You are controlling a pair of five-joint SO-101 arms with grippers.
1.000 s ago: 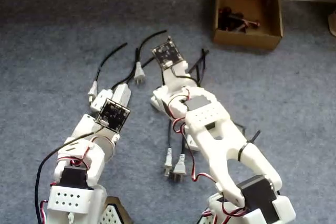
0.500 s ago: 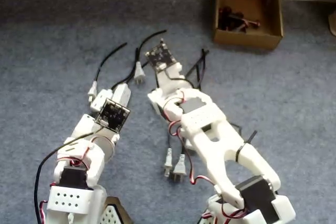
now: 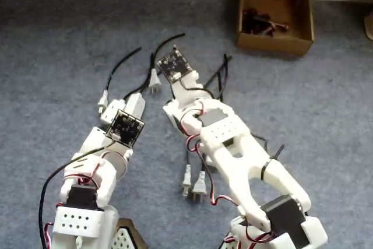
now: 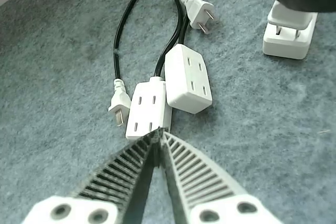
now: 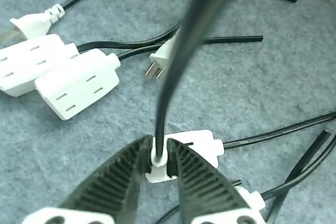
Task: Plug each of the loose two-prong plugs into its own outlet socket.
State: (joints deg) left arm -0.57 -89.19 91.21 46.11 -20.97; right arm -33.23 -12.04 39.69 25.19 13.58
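My right gripper [image 5: 158, 148] is shut on a white two-prong plug [image 5: 157, 162] whose black cord [image 5: 184, 45] rises toward the camera. The plug sits right at a white socket block [image 5: 197, 144]; I cannot tell whether its prongs are in. My left gripper [image 4: 157, 136] is shut and holds nothing, its tips at the edge of a white outlet block [image 4: 147, 107]. A second outlet block [image 4: 188, 78] lies against the first. Loose plugs lie close by, one [image 4: 119, 104] beside the first block and another [image 4: 200, 13] farther off.
Two more white plugs [image 3: 193, 182] lie on the grey carpet between the arms. A cardboard box [image 3: 274, 42] with small parts stands at the back right. Black cords [image 3: 218, 74] trail beside the right arm's wrist [image 3: 175, 65]. Open carpet lies to the far left and right.
The right arm's wrist has swung to the left, closer to the outlet blocks, with the plug still held. The left arm has kept still.
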